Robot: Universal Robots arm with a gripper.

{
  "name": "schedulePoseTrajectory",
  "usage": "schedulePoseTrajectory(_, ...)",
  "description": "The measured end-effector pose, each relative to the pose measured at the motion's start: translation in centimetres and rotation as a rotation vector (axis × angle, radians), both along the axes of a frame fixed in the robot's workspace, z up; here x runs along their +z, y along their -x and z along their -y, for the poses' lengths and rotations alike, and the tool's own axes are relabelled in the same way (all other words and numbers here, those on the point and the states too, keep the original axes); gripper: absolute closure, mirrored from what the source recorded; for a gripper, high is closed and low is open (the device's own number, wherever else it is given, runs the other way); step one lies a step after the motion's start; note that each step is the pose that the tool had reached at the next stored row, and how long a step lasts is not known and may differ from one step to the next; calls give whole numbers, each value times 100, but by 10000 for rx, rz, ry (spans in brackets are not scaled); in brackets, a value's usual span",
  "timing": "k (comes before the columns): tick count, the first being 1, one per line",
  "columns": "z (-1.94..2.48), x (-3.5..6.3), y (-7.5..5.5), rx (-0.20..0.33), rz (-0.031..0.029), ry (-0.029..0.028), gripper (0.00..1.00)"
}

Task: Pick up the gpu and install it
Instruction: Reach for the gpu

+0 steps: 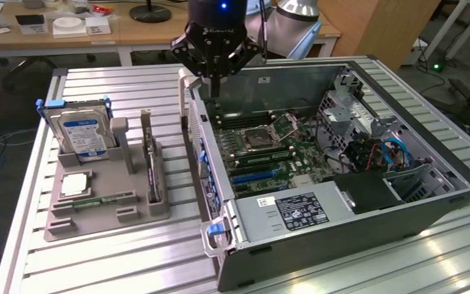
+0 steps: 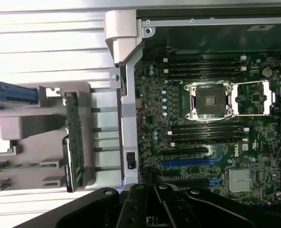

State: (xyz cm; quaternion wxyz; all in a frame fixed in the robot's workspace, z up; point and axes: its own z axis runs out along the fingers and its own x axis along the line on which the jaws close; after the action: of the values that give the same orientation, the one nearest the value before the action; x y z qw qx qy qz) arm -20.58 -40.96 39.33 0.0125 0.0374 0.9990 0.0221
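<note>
Gripper clenched on nothing, poised over the case wall. Gpu stands on edge in the holder beside the case, apart from the gripper — its lower edge hidden in the slot.

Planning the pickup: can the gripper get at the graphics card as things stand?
Probably yes. The graphics card stands on edge in the grey holder, its top edge bare. The gripper hangs over the wall of the computer case beside it, shut, so it must open first.
</note>
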Motion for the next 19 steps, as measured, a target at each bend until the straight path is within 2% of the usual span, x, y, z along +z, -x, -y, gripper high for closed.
schedulePoseTrajectory(19, 19, 0, 73, 0, 0, 0, 89)
